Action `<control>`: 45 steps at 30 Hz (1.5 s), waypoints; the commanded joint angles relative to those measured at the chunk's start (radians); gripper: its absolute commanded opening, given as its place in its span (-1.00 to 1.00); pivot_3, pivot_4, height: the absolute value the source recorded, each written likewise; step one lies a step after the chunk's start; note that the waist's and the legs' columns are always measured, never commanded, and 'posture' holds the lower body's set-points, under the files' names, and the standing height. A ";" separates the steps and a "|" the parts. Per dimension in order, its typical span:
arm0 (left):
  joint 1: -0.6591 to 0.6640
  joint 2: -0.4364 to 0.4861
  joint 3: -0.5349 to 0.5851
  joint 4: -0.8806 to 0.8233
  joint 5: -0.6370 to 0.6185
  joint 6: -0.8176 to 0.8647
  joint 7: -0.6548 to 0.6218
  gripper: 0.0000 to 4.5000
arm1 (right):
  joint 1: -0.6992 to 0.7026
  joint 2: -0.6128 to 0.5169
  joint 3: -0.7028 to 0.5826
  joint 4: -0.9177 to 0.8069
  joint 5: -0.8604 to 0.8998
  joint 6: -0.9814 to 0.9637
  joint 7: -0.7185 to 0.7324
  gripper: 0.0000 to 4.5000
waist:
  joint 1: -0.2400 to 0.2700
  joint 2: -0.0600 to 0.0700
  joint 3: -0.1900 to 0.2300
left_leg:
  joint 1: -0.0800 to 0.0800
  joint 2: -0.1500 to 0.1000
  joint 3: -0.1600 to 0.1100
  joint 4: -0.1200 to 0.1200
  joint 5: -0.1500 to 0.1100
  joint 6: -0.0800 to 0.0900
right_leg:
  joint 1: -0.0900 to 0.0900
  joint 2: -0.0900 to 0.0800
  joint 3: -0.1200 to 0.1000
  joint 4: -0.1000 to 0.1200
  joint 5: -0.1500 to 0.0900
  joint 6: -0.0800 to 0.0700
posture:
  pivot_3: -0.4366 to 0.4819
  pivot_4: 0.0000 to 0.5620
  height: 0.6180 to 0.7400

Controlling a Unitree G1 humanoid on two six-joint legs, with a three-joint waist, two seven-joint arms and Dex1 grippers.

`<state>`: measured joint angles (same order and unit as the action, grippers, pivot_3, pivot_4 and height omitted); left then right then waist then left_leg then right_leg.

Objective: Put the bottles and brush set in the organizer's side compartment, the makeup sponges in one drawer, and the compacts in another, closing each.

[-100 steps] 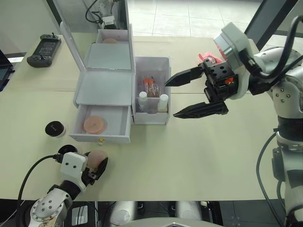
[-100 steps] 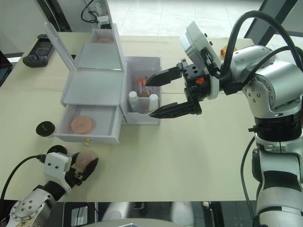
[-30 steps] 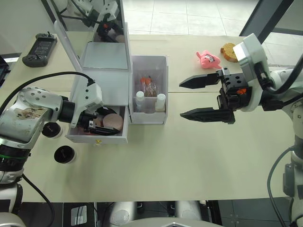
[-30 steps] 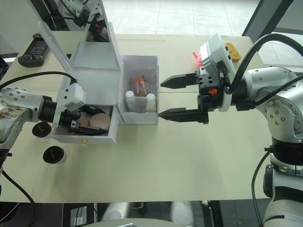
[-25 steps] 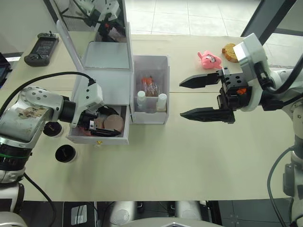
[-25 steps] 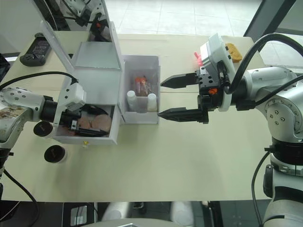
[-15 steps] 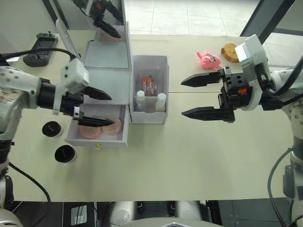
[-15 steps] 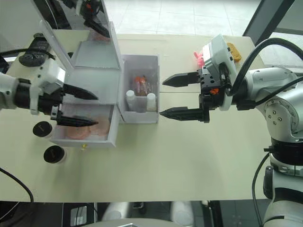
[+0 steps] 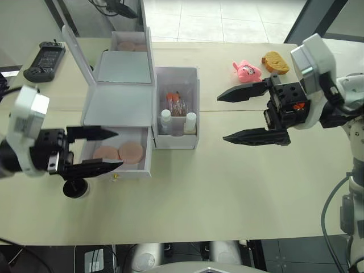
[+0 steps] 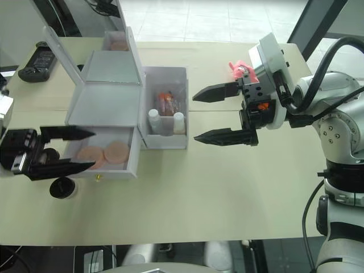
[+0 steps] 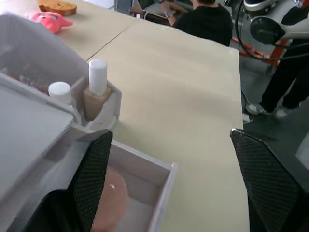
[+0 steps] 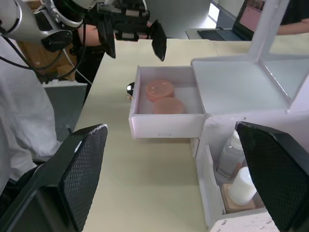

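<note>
Both makeup sponges (image 9: pixel 119 152) lie side by side in the organizer's (image 9: pixel 122 105) open lower drawer (image 9: pixel 118 162), so the sponge step looks finished except for closing. The two bottles (image 9: pixel 177 121) and the brush set (image 9: pixel 177 104) stand in the side compartment (image 9: pixel 176 141), beside the drawer. The left end effector (image 9: pixel 96 149) hangs empty, fingers apart, just in front of the drawer; the right end effector (image 9: pixel 239 115) waits with fingers wide apart, beyond the side compartment. Next, probably: push the drawer front squarely in until flush. One compact (image 9: pixel 75 188) sits on the worktop (image 9: pixel 216 187) near the drawer's front corner. No label is readable.
</note>
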<state>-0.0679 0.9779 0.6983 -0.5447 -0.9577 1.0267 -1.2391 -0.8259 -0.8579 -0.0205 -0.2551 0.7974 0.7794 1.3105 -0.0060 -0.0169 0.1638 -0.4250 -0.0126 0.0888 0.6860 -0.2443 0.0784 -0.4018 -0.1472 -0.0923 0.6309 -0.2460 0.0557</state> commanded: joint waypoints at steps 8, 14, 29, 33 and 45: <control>0.599 -0.422 0.326 -0.292 -0.051 -0.156 0.148 -0.68 | -0.114 0.008 0.065 0.094 -0.042 -0.019 0.079 1.00 | -0.003 0.000 0.000 | 0.003 0.001 -0.001 -0.001 -0.001 -0.001 | 0.004 -0.002 0.001 -0.004 0.000 -0.001 | -0.05 -0.47 1.00; 0.766 -0.632 0.175 -0.223 0.200 -0.462 0.168 -0.99 | -0.130 0.010 0.077 0.116 -0.060 -0.026 0.107 1.00 | 0.013 0.000 0.000 | 0.002 0.002 -0.001 -0.001 -0.007 -0.006 | 0.000 -0.008 0.002 -0.005 0.001 -0.005 | -0.05 -0.47 1.00; 0.578 -0.707 -0.156 -0.043 0.431 -0.765 0.432 -0.99 | -0.154 0.025 0.066 0.132 -0.081 -0.016 0.107 1.00 | 0.017 0.000 -0.001 | 0.000 0.002 0.001 0.000 -0.007 0.009 | -0.001 -0.012 -0.001 -0.004 0.002 -0.005 | -0.05 -0.47 1.00; 0.510 -0.662 -0.178 -0.035 0.381 -0.739 0.452 -0.99 | -0.150 0.023 0.065 0.134 -0.085 -0.022 0.105 1.00 | 0.017 0.000 -0.001 | 0.000 0.002 0.001 0.000 -0.006 0.006 | -0.001 -0.012 -0.002 -0.004 0.002 -0.004 | -0.05 -0.47 1.00; 0.186 -0.507 -0.263 0.134 0.401 -0.709 0.539 -0.99 | -0.161 0.037 0.084 0.163 -0.125 -0.041 0.091 1.00 | 0.018 0.000 -0.001 | 0.000 0.001 0.001 0.000 -0.004 0.004 | 0.000 -0.007 -0.003 -0.002 0.003 -0.003 | -0.05 -0.47 1.00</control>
<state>0.1423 0.4527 0.4443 -0.4037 -0.5518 0.3130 -0.7071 -0.9647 -0.8231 0.0713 -0.0894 0.6792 0.7636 1.4084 0.0119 -0.0174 0.1632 -0.4247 -0.0119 0.0899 0.6856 -0.2485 0.0823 -0.4019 -0.1536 -0.0949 0.6285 -0.2432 0.0527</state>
